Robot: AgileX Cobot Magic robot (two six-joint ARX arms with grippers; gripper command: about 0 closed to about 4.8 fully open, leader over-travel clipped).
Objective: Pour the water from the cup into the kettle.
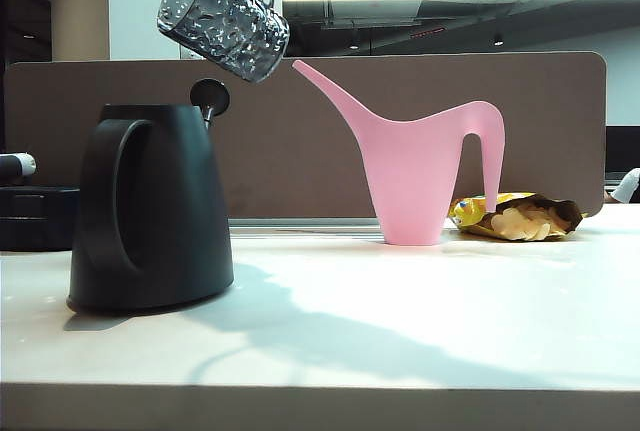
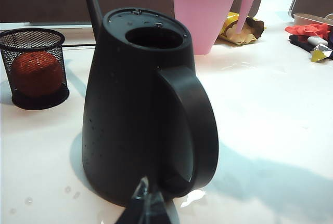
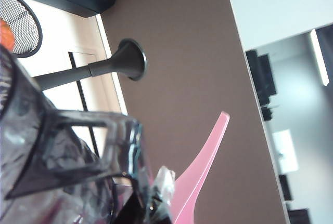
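Surface [image 1: 400,331]: pale, broad, well below the right jaws; carries everything but the cup.
Divider [image 1: 300,131]: brown panel upright behind the surface, past both cans.
Kettle [image 1: 150,211]: black, upright on the surface, long axis vertical, tapering upward. In the exterior view its loop handle faces left; the round top opening [image 2: 155,37] faces straight up. It stands just ahead of the left jaws and below the right jaws.
Kettle spout [image 1: 210,98]: black round disc on a thin stalk, raised and tilted beside the kettle's top, just under the cup.
Watering can [image 1: 425,166]: pink, upright on the surface, long spout slanting up toward the cup, handle on the far side from it; apart from the kettle.
Cup [image 1: 224,19]: dimpled, translucent, in the air above the kettle. Tilted, long axis slanting; in the exterior view one end points up-left and the other down-right. Which end is the mouth, I cannot tell.
Right gripper [image 3: 139,206]: high above the kettle, jaws clamped on the cup at its handle side.
Left gripper [image 2: 148,206]: low by the surface, just beside the kettle's base on the handle side; only a tip shows, the jaws together and empty.
Mesh basket [image 2: 35,68]: black, on the surface beyond the kettle from the left jaws, an orange ball [image 2: 36,73] inside.
Snack bag [image 1: 515,216]: crumpled, yellow, lying beside the watering can's base.
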